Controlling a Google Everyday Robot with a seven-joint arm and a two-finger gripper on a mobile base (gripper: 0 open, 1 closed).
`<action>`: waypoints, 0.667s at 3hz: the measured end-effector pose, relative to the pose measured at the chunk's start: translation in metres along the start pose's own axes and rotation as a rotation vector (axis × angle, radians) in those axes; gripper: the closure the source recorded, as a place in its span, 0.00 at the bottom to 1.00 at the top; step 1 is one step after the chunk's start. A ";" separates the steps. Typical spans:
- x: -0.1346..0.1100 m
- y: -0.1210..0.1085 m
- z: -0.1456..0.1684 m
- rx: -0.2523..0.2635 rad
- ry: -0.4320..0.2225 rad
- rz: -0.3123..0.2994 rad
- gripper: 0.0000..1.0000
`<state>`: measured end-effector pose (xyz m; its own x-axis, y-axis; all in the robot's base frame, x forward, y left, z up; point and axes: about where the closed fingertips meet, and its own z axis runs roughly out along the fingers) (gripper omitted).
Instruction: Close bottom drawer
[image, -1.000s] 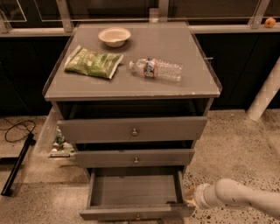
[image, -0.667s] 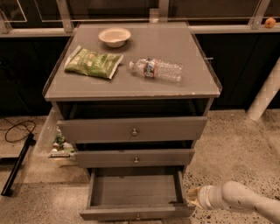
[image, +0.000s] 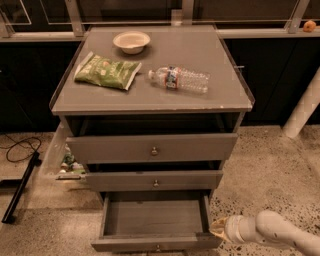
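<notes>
The bottom drawer (image: 155, 218) of the grey cabinet is pulled far out and looks empty inside. Its slim front panel (image: 156, 244) with a small round knob (image: 158, 247) sits at the lower edge of the camera view. My gripper (image: 217, 230) on the white arm (image: 272, 232) is low at the right, right beside the drawer's front right corner. The middle drawer (image: 155, 180) and the top drawer (image: 152, 148) stand slightly out.
On the cabinet top (image: 150, 95) lie a white bowl (image: 131, 41), a green chip bag (image: 106, 71) and a plastic water bottle (image: 179, 79). A white post (image: 302, 111) stands at the right. A black stand (image: 20, 187) and cable (image: 17, 147) lie on the floor at the left.
The arm has shifted slightly to the left, bringing the gripper closer to the bottom drawer's front right corner. The drawer has not visibly moved.
</notes>
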<state>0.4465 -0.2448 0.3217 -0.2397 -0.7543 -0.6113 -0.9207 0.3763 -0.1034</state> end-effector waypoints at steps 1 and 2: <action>0.016 0.020 0.028 -0.044 0.033 -0.003 1.00; 0.030 0.039 0.062 -0.099 0.033 0.000 1.00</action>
<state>0.4227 -0.2195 0.2513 -0.2478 -0.7724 -0.5848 -0.9465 0.3219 -0.0242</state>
